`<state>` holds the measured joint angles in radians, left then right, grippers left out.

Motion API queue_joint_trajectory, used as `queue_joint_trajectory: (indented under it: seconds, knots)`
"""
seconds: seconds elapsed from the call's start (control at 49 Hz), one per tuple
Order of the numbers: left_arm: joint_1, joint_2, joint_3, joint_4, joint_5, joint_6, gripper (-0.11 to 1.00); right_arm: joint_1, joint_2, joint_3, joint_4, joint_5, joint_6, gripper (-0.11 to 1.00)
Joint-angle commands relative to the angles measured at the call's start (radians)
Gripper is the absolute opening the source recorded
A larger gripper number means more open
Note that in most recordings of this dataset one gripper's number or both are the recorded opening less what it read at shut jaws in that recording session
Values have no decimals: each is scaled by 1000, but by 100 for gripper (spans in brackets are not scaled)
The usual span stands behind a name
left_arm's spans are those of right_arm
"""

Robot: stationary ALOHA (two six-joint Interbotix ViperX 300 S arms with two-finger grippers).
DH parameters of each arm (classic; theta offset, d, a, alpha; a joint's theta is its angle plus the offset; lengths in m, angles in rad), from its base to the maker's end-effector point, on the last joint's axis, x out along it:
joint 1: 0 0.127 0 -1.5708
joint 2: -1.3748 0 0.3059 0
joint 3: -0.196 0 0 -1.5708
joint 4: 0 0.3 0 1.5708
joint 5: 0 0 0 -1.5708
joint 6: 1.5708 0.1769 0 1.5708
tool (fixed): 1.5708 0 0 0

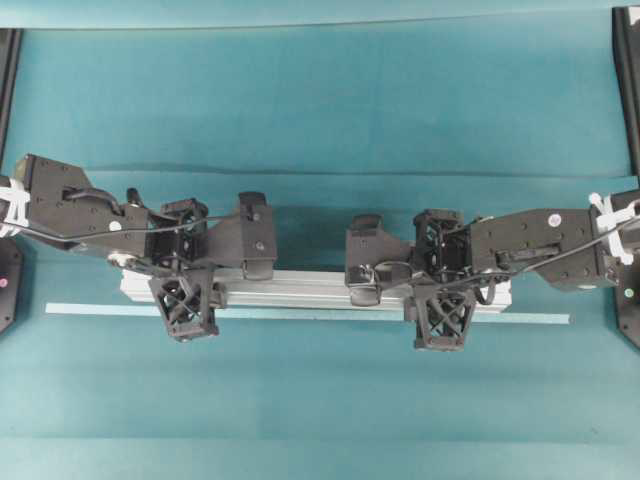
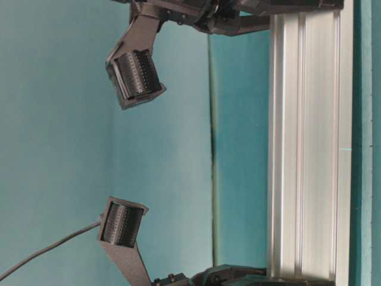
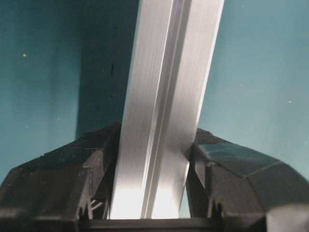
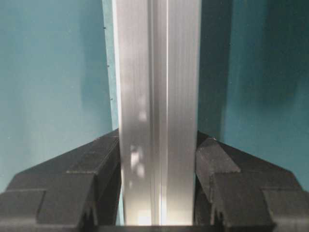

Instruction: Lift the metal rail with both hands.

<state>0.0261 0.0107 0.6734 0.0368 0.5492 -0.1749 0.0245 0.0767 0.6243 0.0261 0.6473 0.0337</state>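
The metal rail is a silvery grooved bar that lies across the middle of the overhead view. My left gripper is shut on it near its left end. My right gripper is shut on it near its right end. In the left wrist view the rail runs tilted between the black fingers of the gripper. In the right wrist view the rail runs straight between the fingers of the gripper. A dark shadow lies beside the rail in both wrist views. The rail also shows in the table-level view.
A thinner, longer, flat pale strip lies on the teal cloth just in front of the rail, parallel to it. Its edge shows beside the rail in the right wrist view. Black arm bases stand at both side edges.
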Motion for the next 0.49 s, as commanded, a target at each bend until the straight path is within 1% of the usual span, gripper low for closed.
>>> queue_joint_trajectory:
  seconds: [0.0, 0.123, 0.286, 0.47]
  knots:
    - [20, -6, -8, -3, -12, -32, 38, 28, 9, 11, 8, -2, 0, 39]
    - [20, 0, -8, -3, -14, -41, 38, 26, 9, 23, 6, -11, 0, 39]
    - [20, 0, -6, -3, -25, -74, 38, 18, 8, 29, 8, -14, -2, 39]
    - [3, 2, -6, -3, -26, -98, 38, -2, 8, 31, 2, -20, -6, 39]
